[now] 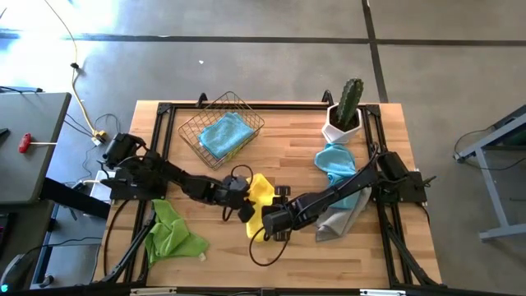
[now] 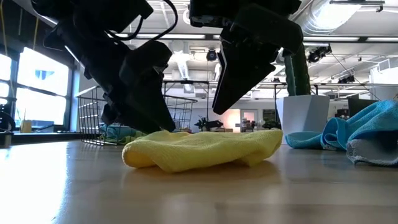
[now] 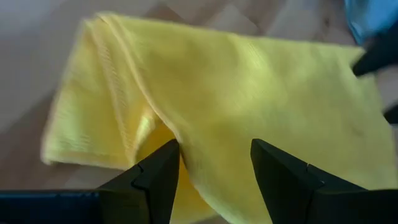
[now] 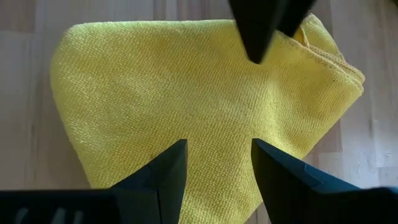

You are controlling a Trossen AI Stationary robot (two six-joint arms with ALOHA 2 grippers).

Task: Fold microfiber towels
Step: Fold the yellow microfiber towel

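The yellow microfiber towel [image 1: 261, 191] lies folded over in a low heap at the table's middle [image 2: 205, 149]. My left gripper [image 3: 214, 168] comes in from the table's left and stands open, its fingers on either side of a raised fold at the towel's left end. My right gripper [image 4: 217, 168], coming from the right, hangs open above the towel's middle, clear of it [image 2: 227, 102]. A lime green towel [image 1: 170, 234] lies crumpled near the front left. One light blue towel [image 1: 223, 136] is in the wire basket; another [image 1: 337, 164] and a grey one [image 1: 341, 218] lie at the right. My left gripper slants down from the table's left, with a fold of the yellow towel [image 3: 186, 134] between its open fingers. In the low view its fingertips [image 2: 165, 126] reach the towel's top at the left end. Whether they touch the cloth I cannot tell.
The wire basket [image 1: 246, 115] stands at the far middle-left. A cactus in a white pot [image 1: 343, 115] is at the far right. Bare wood lies in front of the yellow towel toward the near edge. Cables run beside both arms.
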